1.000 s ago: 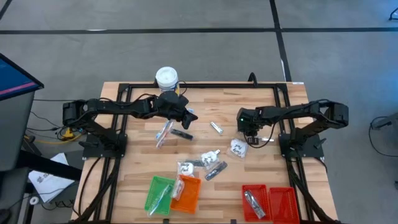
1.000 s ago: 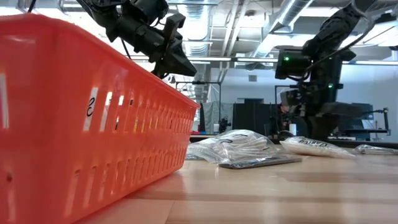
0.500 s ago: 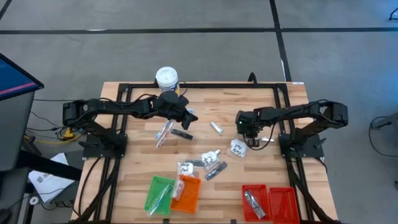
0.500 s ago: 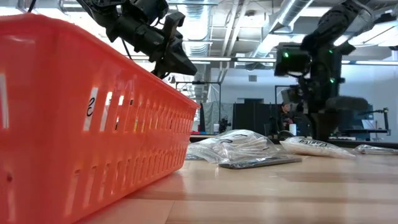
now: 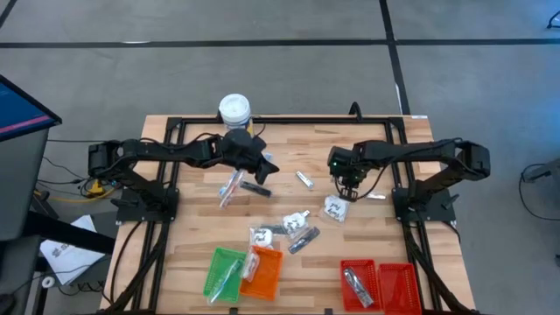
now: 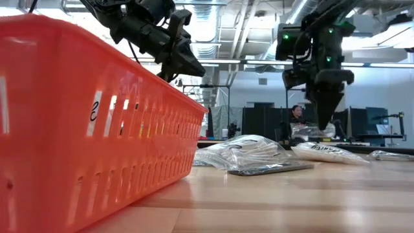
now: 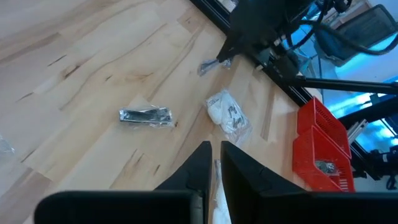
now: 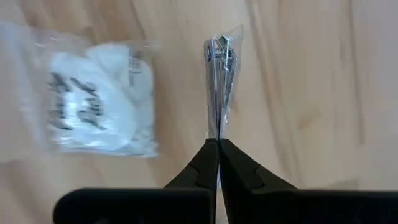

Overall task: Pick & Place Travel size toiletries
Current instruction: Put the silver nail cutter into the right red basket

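Travel size toiletries lie scattered mid-table: a white crinkly packet (image 5: 335, 208) (image 8: 102, 102), a silvery wrapped piece (image 5: 304, 179) (image 7: 145, 116), a dark tube (image 5: 255, 187), a pinkish wrapped stick (image 5: 231, 186) and a cluster (image 5: 293, 227). My right gripper (image 5: 347, 181) (image 8: 214, 144) points down beside the white packet, shut on a thin clear-wrapped silvery piece (image 8: 219, 81). My left gripper (image 5: 267, 166) (image 7: 215, 149) hovers over the dark tube, slanting down, its fingers almost together with nothing between them. My right gripper pinches one end of the clear-wrapped piece (image 8: 215, 127) between its two fingertips, coming from above and pointing down. The piece is seen edge-on and extends beyond the fingertips. In the left wrist view it hangs below the gripper (image 7: 208, 65), above the wood.
Green (image 5: 223, 273) and orange (image 5: 264, 271) trays stand at the near edge, two red trays (image 5: 381, 284) at the near right, one holding an item. A white-lidded tub (image 5: 234, 109) stands at the far edge. A black frame (image 5: 398, 149) borders the table.
My right gripper has shut on the clear-wrapped piece, rolled about its own axis and risen, drifting slightly toward the table's left and far side. The piece has come up off the wood with it. The white packet stays where it lay.
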Robot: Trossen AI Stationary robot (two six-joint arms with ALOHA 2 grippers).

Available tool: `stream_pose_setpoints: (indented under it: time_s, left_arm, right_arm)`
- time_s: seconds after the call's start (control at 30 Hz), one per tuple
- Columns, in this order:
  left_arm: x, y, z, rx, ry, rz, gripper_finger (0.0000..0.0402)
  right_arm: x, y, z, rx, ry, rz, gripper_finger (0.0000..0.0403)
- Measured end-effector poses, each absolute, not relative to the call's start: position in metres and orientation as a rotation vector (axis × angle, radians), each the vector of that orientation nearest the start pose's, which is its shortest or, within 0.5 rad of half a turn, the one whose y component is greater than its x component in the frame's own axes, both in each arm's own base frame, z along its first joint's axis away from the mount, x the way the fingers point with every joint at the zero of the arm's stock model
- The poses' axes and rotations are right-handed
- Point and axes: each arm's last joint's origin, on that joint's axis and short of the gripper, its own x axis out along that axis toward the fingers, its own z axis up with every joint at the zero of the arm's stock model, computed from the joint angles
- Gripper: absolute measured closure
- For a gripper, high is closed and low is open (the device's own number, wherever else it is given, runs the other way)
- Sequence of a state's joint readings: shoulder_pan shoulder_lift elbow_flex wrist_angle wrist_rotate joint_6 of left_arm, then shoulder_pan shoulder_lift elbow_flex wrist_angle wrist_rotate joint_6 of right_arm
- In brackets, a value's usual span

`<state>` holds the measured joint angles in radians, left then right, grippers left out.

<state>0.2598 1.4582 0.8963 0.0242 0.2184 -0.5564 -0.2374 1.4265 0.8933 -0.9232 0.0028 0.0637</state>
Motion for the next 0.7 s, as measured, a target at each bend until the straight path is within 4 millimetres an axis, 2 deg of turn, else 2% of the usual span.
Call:
stream_pose_setpoints:
  time_s: [0.23,0.5,0.7]
  left_arm:
    - [0.305,0.064,0.237,-0.661,0.511,0.155,0.0373]
    - [0.308,0.052,0.237,-0.656,0.52,0.119,0.0373]
    - [0.311,0.04,0.239,-0.727,0.497,0.13,0.0373]
  right_arm:
    - [0.217,-0.035,0.233,0.497,1.382,-0.339,0.0402]
    - [0.169,0.015,0.274,0.776,1.266,-0.478,0.0403]
    - [0.129,0.064,0.284,0.873,1.273,-0.563,0.0403]
